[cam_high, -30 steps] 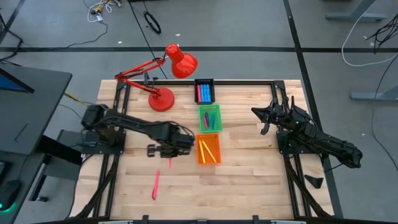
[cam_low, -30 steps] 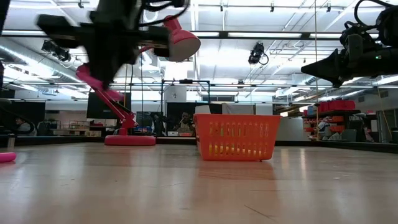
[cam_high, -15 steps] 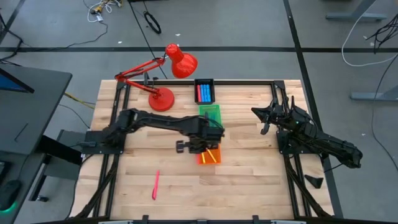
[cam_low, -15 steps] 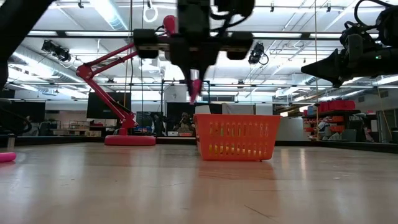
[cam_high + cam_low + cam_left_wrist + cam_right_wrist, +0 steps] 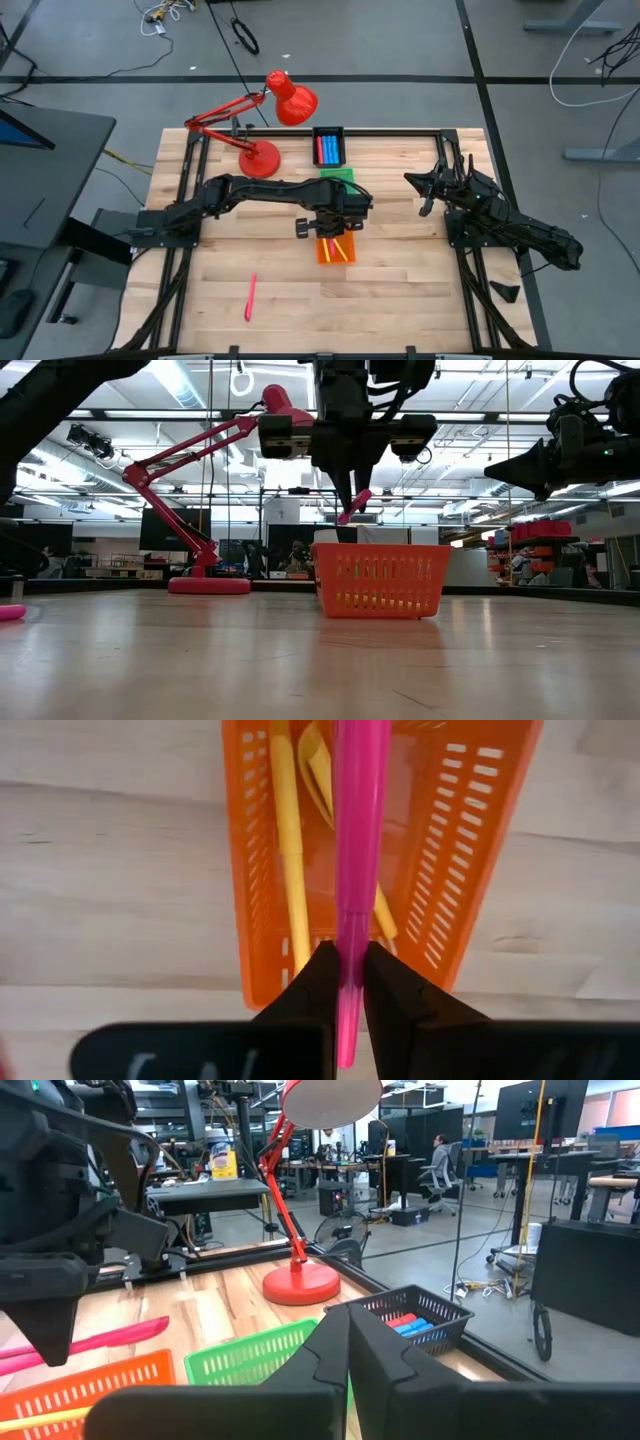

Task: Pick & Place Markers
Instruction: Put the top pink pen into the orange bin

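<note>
Left pincer [image 5: 346, 510] pinching a pink marker [image 5: 352, 870] above the orange tray [image 5: 336, 250]; right pincer [image 5: 348, 1342] pressed together, idle at the tabletop's [image 5: 400, 300] right side. Risk, judged from here: tilted marker striking the tray rim on release and bouncing out, or landing among yellow markers [image 5: 288, 850] where pink may not belong. Seen from above: another pink marker [image 5: 249, 297] loose on the tabletop; seen in the left wrist view: yellow markers inside the tray.
</note>
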Robot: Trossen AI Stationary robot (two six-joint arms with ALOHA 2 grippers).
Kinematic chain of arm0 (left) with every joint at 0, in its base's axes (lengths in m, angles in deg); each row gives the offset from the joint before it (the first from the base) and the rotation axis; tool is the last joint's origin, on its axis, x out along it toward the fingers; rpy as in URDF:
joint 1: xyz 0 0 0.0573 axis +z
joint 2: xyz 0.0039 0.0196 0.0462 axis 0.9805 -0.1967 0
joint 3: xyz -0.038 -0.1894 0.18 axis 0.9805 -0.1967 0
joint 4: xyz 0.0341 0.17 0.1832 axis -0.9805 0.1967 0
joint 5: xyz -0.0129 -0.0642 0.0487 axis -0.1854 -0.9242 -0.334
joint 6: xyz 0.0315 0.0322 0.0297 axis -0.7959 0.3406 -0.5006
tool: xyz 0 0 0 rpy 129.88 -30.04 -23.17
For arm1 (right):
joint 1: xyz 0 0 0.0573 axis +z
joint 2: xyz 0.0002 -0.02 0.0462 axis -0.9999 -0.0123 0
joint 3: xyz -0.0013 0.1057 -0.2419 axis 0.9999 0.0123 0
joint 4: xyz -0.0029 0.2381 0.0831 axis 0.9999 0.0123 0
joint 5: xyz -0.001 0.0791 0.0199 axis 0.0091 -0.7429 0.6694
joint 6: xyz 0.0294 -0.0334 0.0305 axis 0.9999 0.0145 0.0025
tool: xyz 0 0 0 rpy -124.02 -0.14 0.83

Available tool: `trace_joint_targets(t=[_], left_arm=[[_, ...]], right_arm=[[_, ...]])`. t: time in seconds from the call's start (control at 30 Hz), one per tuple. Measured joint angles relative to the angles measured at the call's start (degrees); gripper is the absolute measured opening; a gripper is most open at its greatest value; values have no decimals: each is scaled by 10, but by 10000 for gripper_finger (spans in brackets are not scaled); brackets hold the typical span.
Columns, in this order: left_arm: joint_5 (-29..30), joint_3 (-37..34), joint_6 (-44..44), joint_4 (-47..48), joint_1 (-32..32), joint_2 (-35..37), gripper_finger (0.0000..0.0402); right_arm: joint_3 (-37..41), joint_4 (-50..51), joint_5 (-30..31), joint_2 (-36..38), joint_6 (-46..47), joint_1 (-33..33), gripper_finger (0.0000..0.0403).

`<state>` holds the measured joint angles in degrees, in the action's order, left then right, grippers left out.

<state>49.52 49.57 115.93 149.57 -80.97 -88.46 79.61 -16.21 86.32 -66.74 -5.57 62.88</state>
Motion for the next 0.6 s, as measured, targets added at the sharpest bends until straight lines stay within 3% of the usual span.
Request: trace_joint_targets(t=[0.33,0.6], left_arm=[[14,-4,7,-1,-5,-1,28],[12,-5,-4,-41,-6,-49,28]], right_arm=[[0,0,0,0,0,0,10],[0,0,0,0,0,0,10]])
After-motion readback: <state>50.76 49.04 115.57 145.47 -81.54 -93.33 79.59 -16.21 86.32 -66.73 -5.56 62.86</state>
